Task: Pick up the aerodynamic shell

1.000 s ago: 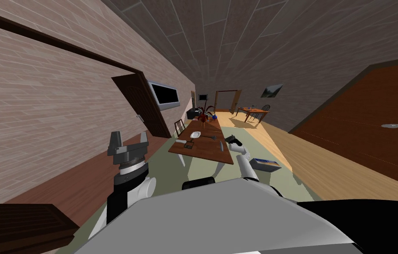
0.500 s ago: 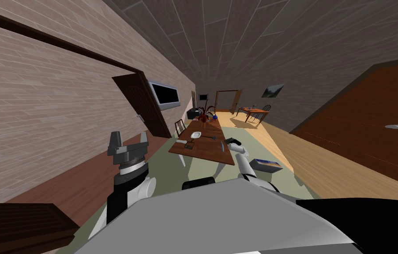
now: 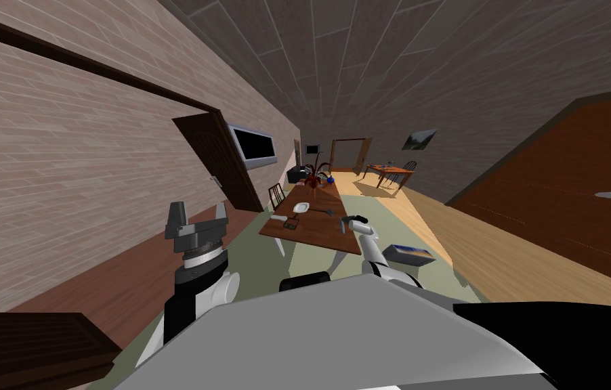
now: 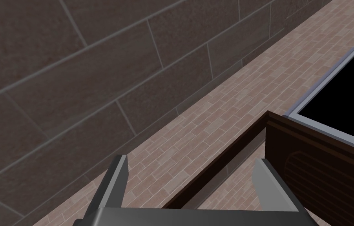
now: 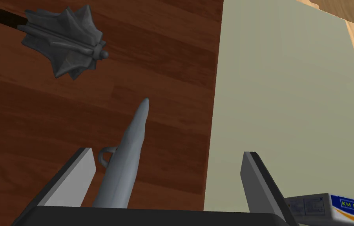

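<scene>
Closest to me, the left gripper (image 3: pixel 199 217) is held up beside the robot's chest with its two blades spread wide and nothing in them.

The right gripper (image 5: pixel 168 157) is reaching out over the near corner of the long brown table (image 5: pixel 35 117), claw apart as well. The aerodynamic shell (image 5: pixel 129 157) is a slim grey pointed thing lying flat on the tabletop between the blades, nose pointing away from the gripper. It sits way off-centre, close to the blade over the wood and well apart from the other one, which hangs past the table edge. That edge runs just beside the shell, so there isn't much table on that side.

Past the edge is a pale green rug (image 5: pixel 290 98) with a box (image 5: pixel 341 208) lying on it. I can read "KM BETA" on the box, but the smaller print is too tiny.

Further along the table there's a grey spiked mace (image 5: pixel 68 39) with a dark handle, well apart from the shell. Beyond it is a white plate (image 3: pixel 301 206). Light wood floor (image 3: pixel 433 223) opens up wide on the box side.
</scene>
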Tool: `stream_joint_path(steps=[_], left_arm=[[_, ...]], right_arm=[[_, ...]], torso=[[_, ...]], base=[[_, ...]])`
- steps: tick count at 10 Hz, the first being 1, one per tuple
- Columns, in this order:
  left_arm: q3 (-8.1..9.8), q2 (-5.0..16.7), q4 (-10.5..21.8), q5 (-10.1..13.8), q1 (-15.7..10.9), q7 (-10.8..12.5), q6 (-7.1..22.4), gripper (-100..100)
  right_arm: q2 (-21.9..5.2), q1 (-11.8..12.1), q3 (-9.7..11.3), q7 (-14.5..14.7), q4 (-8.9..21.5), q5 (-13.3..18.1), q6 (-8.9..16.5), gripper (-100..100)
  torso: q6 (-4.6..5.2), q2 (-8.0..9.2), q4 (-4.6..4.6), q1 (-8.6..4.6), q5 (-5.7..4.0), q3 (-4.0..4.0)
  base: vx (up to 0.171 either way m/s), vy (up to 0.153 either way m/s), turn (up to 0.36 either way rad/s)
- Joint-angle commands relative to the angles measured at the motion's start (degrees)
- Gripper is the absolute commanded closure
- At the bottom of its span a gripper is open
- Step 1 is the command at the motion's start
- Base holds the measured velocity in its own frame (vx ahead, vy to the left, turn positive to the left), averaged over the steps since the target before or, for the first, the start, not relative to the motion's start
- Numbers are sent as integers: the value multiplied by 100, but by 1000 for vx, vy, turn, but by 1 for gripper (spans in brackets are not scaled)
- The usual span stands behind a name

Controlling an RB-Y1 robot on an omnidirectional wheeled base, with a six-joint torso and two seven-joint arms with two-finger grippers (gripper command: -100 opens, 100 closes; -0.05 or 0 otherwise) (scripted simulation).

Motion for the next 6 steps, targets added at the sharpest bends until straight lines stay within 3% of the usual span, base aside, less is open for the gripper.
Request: stream_joint_path(steps=[1,5,6], left_arm=[[0,0,0,0,0,0,0,0],[0,0,0,0,0,0,0,0],[0,0,0,0,0,0,0,0]], right_arm=[[-41,-76,-40,-117,209,-71,86,-100],[-46,-369,-271,-660,872,-268,403,-100],[-46,-369,-271,-660,912,-268,403,-100]], torso=[[0,0,0,0,0,0],[0,0,0,-4,0,0],[1,-2,0,-3,0,-1]], base=[[15,6,2],[19,2,-3],[17,2,-3]])
